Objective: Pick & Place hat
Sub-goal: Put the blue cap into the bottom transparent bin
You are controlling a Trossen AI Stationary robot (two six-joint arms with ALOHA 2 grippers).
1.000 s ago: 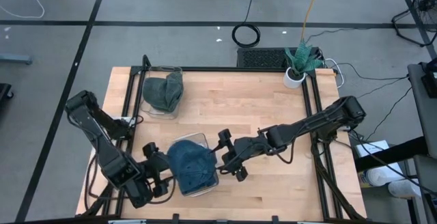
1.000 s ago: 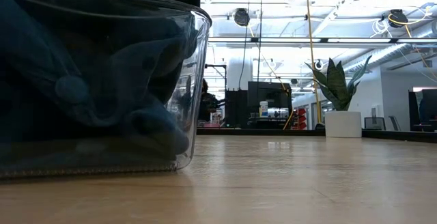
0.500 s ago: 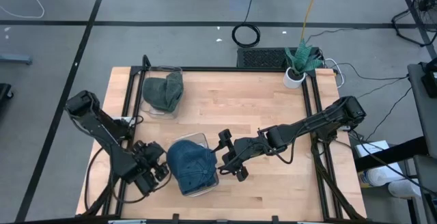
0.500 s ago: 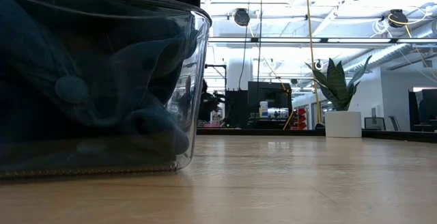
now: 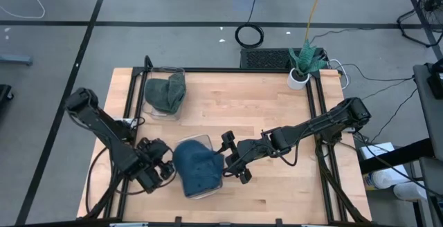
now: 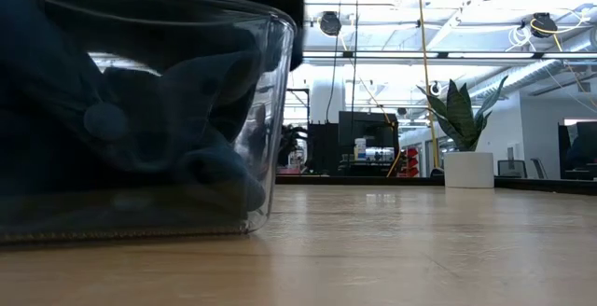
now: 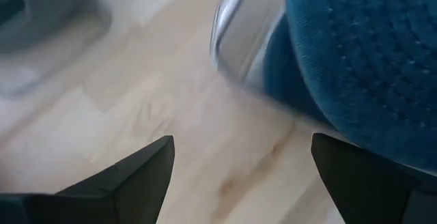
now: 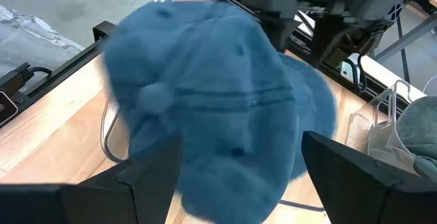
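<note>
A blue hat (image 5: 197, 170) lies crown up in a clear container (image 5: 202, 139) near the table's near edge and bulges above its rim. The low view shows it pressed against the clear wall (image 6: 270, 110). My left gripper (image 5: 165, 168) is open at the container's left side, and its wrist view (image 7: 239, 183) shows the hat (image 7: 362, 46) and the rim (image 7: 222, 26) just ahead. My right gripper (image 5: 227, 163) is open at the container's right side. In its wrist view (image 8: 249, 183) the fingers stand on either side of the hat (image 8: 212, 94). My left gripper points steeply down against the left side of the container and the hat's bulge (image 7: 341, 115), fingers spread. One finger (image 7: 355, 176) lies close under the hat, and I cannot tell whether it touches hat or container.
A green hat (image 5: 166, 92) lies in a second clear container at the far left of the table, also seen in the right wrist view (image 8: 416, 128). A potted plant (image 5: 302, 64) stands at the far right corner. Bare wood spreads between the two.
My left gripper has moved toward the table's far edge and down, up against the container's left side. The container with the blue hat has shifted and turned slightly to the right on the table. The right arm has stayed still.
</note>
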